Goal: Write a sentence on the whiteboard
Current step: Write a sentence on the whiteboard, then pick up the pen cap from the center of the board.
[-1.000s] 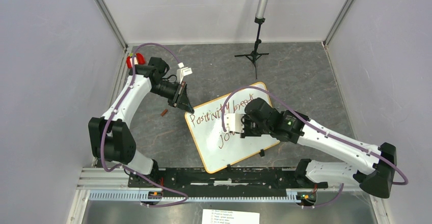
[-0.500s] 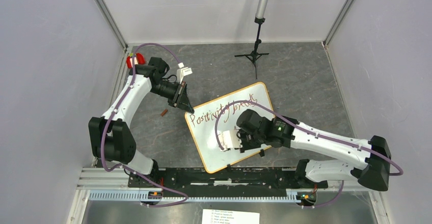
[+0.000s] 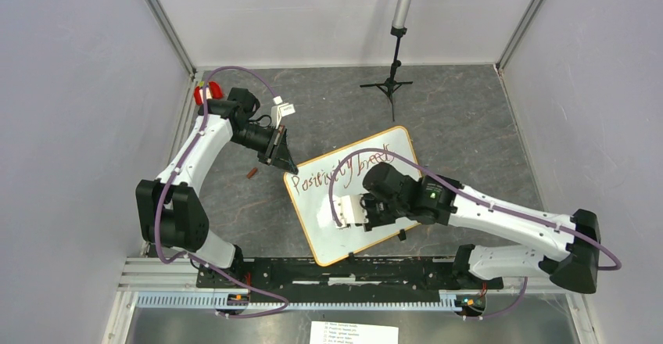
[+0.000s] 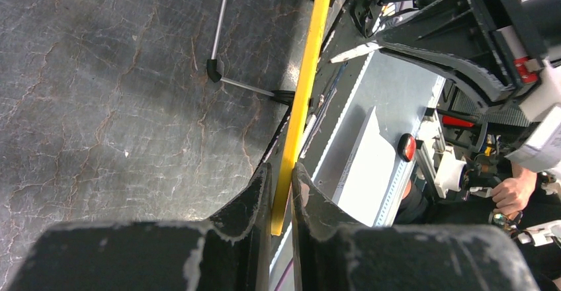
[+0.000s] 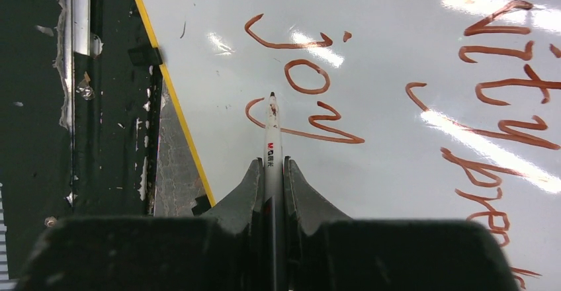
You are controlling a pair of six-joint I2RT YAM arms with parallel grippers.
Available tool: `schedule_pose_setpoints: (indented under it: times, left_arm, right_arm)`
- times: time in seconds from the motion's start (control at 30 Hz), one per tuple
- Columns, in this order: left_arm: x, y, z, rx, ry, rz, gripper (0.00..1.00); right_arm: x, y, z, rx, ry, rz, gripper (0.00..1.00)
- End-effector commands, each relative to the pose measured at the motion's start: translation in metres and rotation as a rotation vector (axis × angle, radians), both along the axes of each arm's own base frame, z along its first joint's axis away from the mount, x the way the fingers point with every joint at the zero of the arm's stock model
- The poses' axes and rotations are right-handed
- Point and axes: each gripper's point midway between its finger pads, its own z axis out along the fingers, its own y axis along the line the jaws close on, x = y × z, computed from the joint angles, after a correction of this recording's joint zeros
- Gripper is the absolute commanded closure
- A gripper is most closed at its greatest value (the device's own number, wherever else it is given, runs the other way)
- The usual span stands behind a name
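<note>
The whiteboard is propped up at a slant on the dark mottled table, turned at an angle in the middle of it, just ahead of the two arm bases, its yellow rim showing all round. The left gripper has its jaws drawn almost together on that rim at the board's far-left corner, pinching the thin edge between its fingers, so the board looks pinned there. The right gripper reaches over the near half of the board with its jaws closed tight on a marker, whose barrel runs straight out between them. The marker's dark tip sits over the white surface right at the tail of the y in the lower line. Whether the tip actually touches the board I cannot tell. The sentence is in brownish-red strokes, its upper line running along the far edge and its short lower line under the right gripper. A small black clip sits on the near rim, and a black tripod stand stands well behind the board
</note>
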Motion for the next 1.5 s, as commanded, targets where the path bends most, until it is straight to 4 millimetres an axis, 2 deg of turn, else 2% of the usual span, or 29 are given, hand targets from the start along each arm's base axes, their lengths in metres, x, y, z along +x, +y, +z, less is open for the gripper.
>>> schedule_pose_setpoints:
  times: [0.0, 0.23, 0.33, 0.43, 0.63, 0.77, 0.9, 1.03, 1.17, 1.23, 1.37, 1.4, 1.47]
  left_arm:
    - [0.005, 0.0, -0.002, 0.025, -0.013, 0.009, 0.81]
    - [0.004, 0.001, -0.001, 0.028, -0.019, 0.01, 0.81]
    - [0.005, 0.0, -0.002, 0.027, -0.015, 0.01, 0.81]
    - [0.005, 0.0, -0.002, 0.027, -0.013, 0.01, 0.81]
    - [0.005, 0.0, -0.003, 0.028, -0.015, 0.007, 0.81]
    - [0.006, 0.0, -0.002, 0.025, -0.013, 0.007, 0.81]
    - [0.006, -0.001, -0.001, 0.021, -0.016, 0.008, 0.8]
    - [0.006, -0.001, 0.007, 0.01, -0.04, 0.01, 0.69]
    - [0.01, -0.002, 0.039, -0.091, -0.092, 0.037, 0.56]
    - [0.016, 0.004, 0.063, -0.188, -0.106, 0.083, 0.5]
    - [0.044, 0.044, 0.093, -0.248, -0.188, 0.249, 0.4]
    - [0.051, 0.056, 0.093, -0.224, -0.209, 0.294, 0.4]
    - [0.065, 0.086, 0.079, -0.105, -0.234, 0.387, 0.39]
  right_arm:
    - [-0.003, 0.0, 0.03, 0.092, -0.004, 0.042, 1.0]
    - [-0.001, -0.034, 0.001, -0.018, -0.01, 0.035, 1.0]
    - [0.0, -0.037, -0.003, -0.03, -0.016, 0.029, 1.0]
    - [0.01, -0.038, -0.004, -0.045, -0.047, -0.009, 1.0]
    - [0.021, -0.047, -0.022, -0.123, -0.075, -0.075, 1.0]
    - [0.026, -0.053, -0.02, -0.146, -0.103, -0.097, 1.0]
    - [0.023, -0.047, -0.008, -0.109, -0.098, -0.071, 1.0]
    - [0.011, -0.03, 0.017, -0.004, -0.066, 0.009, 1.0]
    - [0.003, -0.017, 0.05, 0.097, -0.045, 0.058, 1.0]
    - [-0.002, -0.011, 0.056, 0.127, -0.003, 0.074, 1.0]
    - [0.0, -0.005, 0.071, 0.188, 0.027, 0.052, 1.0]
    - [0.004, -0.003, 0.078, 0.212, 0.033, 0.032, 1.0]
    - [0.014, 0.002, 0.093, 0.265, 0.034, -0.014, 1.0]
